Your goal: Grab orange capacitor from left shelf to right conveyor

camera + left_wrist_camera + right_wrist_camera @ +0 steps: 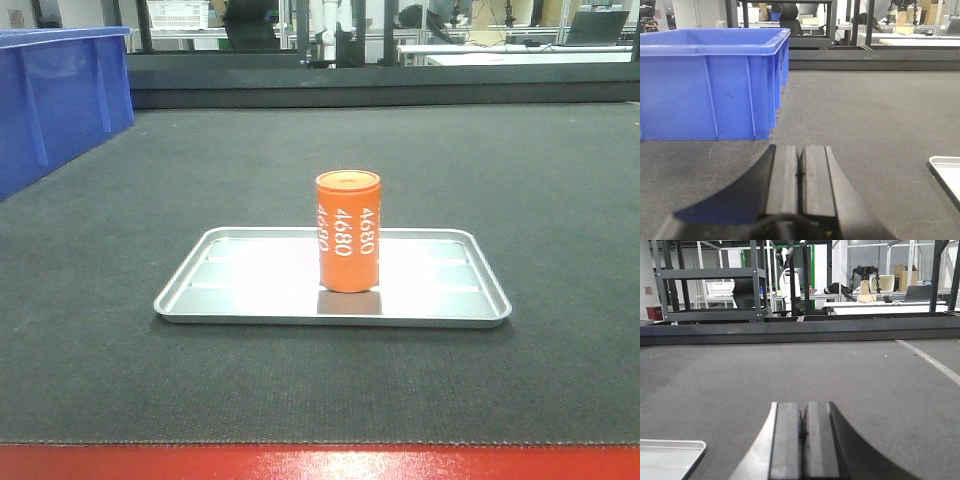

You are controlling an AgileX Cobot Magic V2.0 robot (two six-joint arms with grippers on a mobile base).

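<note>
While the orange capacitor (348, 231) stands upright on the silver tray (250, 305), both the left gripper (801, 172) and the right gripper (804, 432) lie low over the conveyor belt (120, 360), jaws pressed together, holding nothing.

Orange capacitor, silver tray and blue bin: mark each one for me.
orange capacitor (348, 232), front view, middle of its printed side.
silver tray (242, 285), front view, bare floor left of the capacitor.
blue bin (710, 95), left wrist view, middle of its near wall.

capacitor (348, 231) — on tray (200, 290), conveyor (560, 200)
</note>
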